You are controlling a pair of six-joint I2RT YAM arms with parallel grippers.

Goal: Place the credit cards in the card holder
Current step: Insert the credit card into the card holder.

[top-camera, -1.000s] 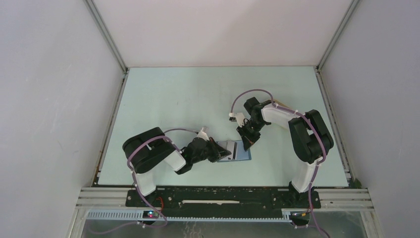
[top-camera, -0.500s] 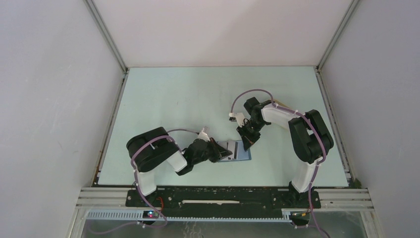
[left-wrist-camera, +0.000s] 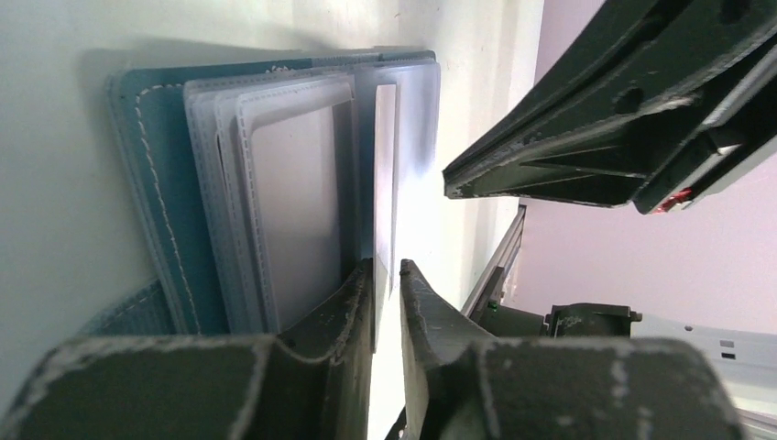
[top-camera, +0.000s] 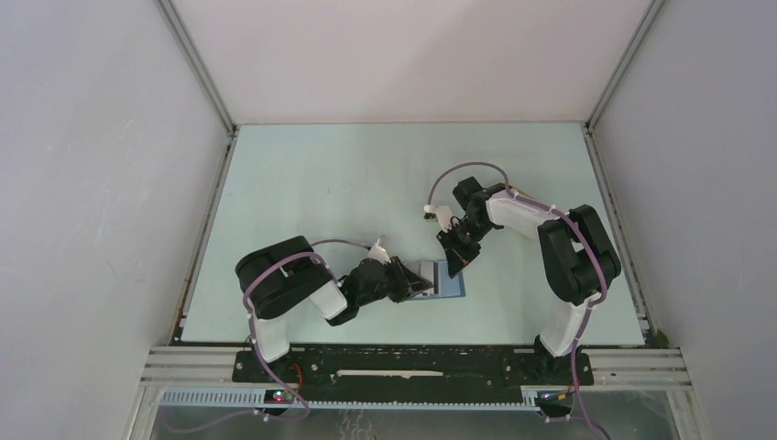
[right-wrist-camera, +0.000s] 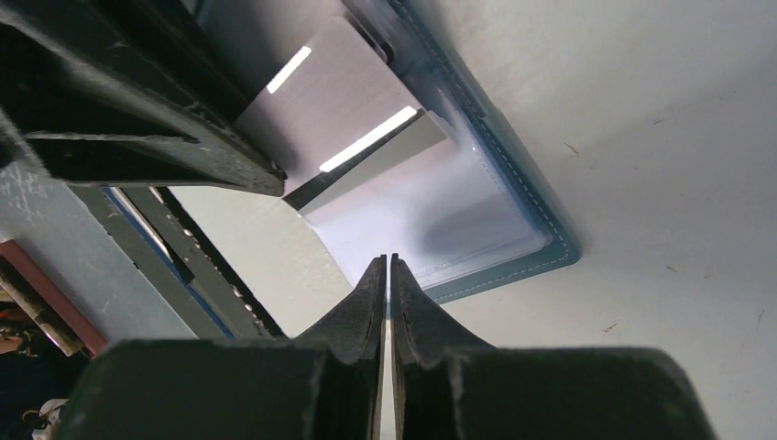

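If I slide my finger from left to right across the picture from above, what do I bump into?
left arm's black elbow → left gripper → card holder → right arm's black elbow

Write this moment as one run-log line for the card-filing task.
stage: inserting | card holder: open, lying flat | card: edge-on beside sleeve, in gap of left pincer, grip unclear | right pincer: shut, at sleeve edge

Credit card (left-wrist-camera: pixel 386 174): near end hidden between left gripper (left-wrist-camera: pixel 386 270) fingers. Card holder (left-wrist-camera: pixel 147 174): near edge hidden behind those fingers; far corner blurred.
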